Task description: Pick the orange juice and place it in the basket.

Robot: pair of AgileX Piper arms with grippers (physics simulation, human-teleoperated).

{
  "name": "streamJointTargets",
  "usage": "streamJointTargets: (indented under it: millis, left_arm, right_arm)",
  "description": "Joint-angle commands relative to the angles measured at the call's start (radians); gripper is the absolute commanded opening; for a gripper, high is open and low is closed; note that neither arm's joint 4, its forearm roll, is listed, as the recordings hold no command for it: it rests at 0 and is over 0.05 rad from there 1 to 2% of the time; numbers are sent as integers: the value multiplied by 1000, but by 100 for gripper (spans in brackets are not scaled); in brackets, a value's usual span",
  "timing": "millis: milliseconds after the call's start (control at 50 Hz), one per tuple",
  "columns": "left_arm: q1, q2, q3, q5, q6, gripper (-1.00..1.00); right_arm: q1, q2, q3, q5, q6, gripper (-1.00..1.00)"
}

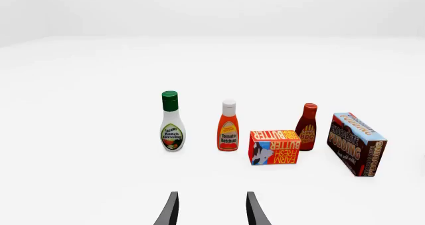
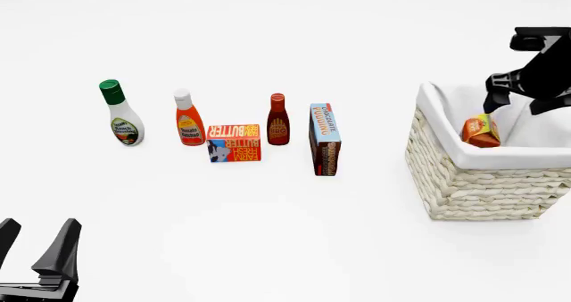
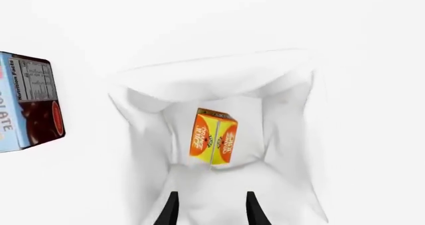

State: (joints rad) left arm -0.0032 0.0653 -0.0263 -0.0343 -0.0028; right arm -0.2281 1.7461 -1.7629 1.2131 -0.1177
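The orange juice point(image 2: 480, 131), an orange and yellow gable-top carton, is inside the basket point(image 2: 482, 188), tilted against the white liner. My right gripper point(image 2: 517, 105) hovers just above it, open and empty. In the right wrist view the carton point(image 3: 212, 137) sits beyond the open fingertips of the right gripper point(image 3: 211, 210), down in the cloth-lined basket point(image 3: 199, 70), with no finger touching it. My left gripper point(image 2: 36, 238) is open and empty at the near left of the table, and it shows in the left wrist view point(image 1: 211, 210) too.
A row of groceries stands left of the basket: ranch dressing bottle point(image 2: 120, 113), ketchup bottle point(image 2: 188, 119), butter box point(image 2: 234, 142), BBQ sauce bottle point(image 2: 278, 119), chocolate pudding box point(image 2: 325, 139). The pudding box also shows in the right wrist view point(image 3: 27, 103).
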Motion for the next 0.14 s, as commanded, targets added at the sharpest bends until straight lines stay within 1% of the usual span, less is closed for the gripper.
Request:
streamJointTargets:
  millis: [20,60,80,140]
  left_arm:
    - [0,-1,1,0,0,100]
    - [0,-1,1,0,0,100]
    - [0,-1,1,-1,0,100]
    - [0,-1,1,0,0,100]
  right_arm:
    - [5,-65,24,7,2,100]
    - [26,-72,23,7,21,100]
    - [17,-78,26,7,10,100]
    - [21,-88,28,7,13,100]
